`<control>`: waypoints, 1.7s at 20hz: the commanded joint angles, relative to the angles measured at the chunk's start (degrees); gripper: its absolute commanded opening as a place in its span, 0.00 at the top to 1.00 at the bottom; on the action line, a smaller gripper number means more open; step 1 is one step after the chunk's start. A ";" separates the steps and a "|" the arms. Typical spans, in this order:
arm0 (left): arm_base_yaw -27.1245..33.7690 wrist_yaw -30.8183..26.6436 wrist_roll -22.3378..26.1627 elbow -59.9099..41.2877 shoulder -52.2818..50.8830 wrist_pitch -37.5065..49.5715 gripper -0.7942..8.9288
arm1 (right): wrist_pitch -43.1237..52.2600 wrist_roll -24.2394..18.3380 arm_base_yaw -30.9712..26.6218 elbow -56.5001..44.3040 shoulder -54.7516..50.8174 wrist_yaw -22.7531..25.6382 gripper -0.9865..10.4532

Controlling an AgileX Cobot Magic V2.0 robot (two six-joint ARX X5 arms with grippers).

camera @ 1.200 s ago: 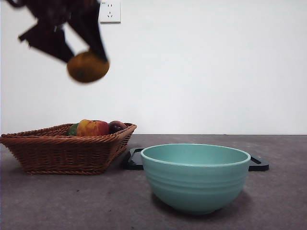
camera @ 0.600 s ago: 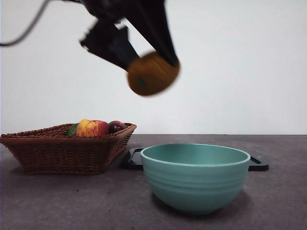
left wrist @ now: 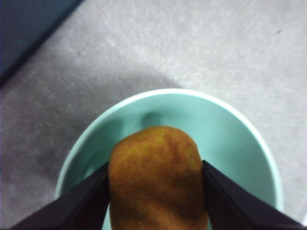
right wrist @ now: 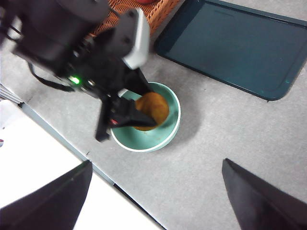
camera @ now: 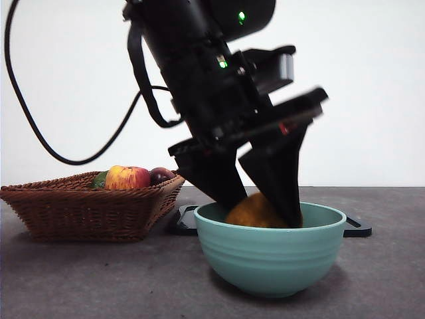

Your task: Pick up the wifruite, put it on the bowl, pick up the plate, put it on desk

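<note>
So I had the left pincer [camera: 255, 206] down inside the bowl [camera: 271, 256], its two black jaws clamped on either side of the wifruite [camera: 255, 211]. From the front camera the brown fruit sat low between the jaws, just peeking over the mint rim, and I couldn't tell if it was touching the bottom of the bowl. The left wrist cam showed it way better: the wifruite [left wrist: 157, 179] filled the gap between the jaws, with the bowl [left wrist: 240, 139] right underneath and the grey worktop [left wrist: 192, 43] all around it.

The right pincer [right wrist: 153, 201] was hanging high over the scene, jaws spread wide with nothing between them. Its camera looked down on the whole setup: the left arm [right wrist: 81, 48] reaching over the bowl [right wrist: 165, 134], the wifruite [right wrist: 152, 109] inside the rim, and a dark flat tray [right wrist: 230, 43] lying on the worktop [right wrist: 216, 143] just beyond the bowl.

Off to the side in the front view was the wicker basket [camera: 86, 212] with a red-yellow apple [camera: 127, 178] and a dark round fruit [camera: 161, 175] in it, well apart from the bowl. The tray [camera: 358, 227] poked out behind the bowl on both sides.
</note>
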 commanded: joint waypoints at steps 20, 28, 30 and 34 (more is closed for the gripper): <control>-2.12 -1.29 0.24 12.09 -0.90 -8.41 0.53 | 0.50 0.44 0.24 1.05 0.37 0.00 0.54; 7.06 -1.27 -0.04 12.41 -20.79 -8.39 0.53 | 0.48 0.42 0.22 1.05 0.37 0.02 0.54; 10.56 -1.25 -0.17 12.37 -26.01 -10.58 0.53 | 0.48 0.39 0.22 1.05 0.37 0.02 0.54; 17.53 -0.83 0.17 10.69 -34.84 -18.12 0.53 | 0.52 0.39 0.22 1.05 0.37 0.02 0.54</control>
